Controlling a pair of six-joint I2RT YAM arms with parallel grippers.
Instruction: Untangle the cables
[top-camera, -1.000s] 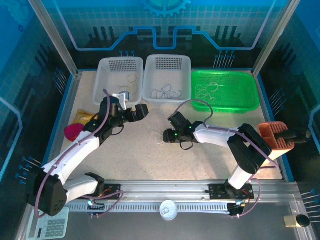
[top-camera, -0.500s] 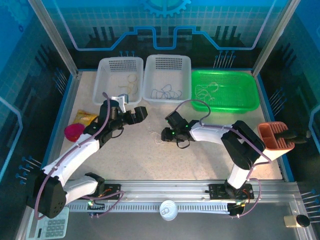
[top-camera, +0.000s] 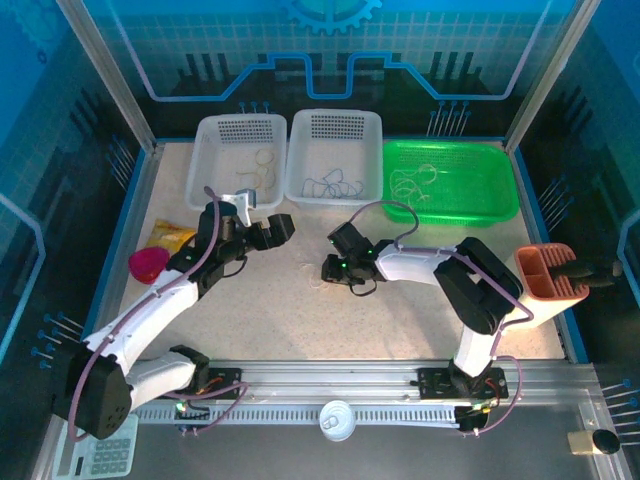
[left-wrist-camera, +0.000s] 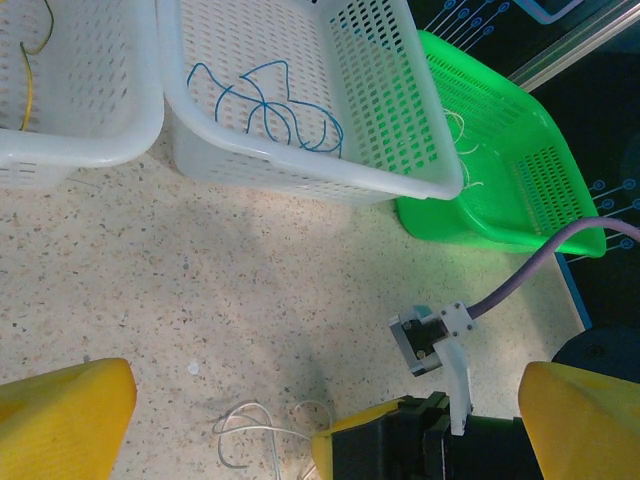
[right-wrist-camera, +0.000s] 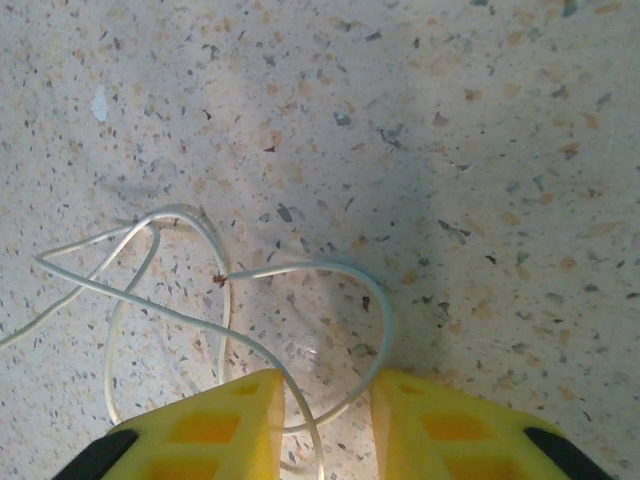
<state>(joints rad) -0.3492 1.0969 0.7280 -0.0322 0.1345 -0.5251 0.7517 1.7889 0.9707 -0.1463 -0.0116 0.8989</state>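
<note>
White cable (right-wrist-camera: 300, 266) lies looped on the speckled bench (right-wrist-camera: 500, 100), centre frame; right tool (right-wrist-camera: 328, 400) straddles one loop, fingers narrowly apart, seemingly not pinching yet. Left tool (top-camera: 262, 215), left of centre, is spread wide.

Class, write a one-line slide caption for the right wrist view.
Right gripper straddling a loop of white cable on the speckled table.

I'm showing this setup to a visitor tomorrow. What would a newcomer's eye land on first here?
Probably the bright green basket at the far right of the table. Then the right gripper, low over the middle of the table, its yellow fingers straddling a looping white cable that lies there.
</note>
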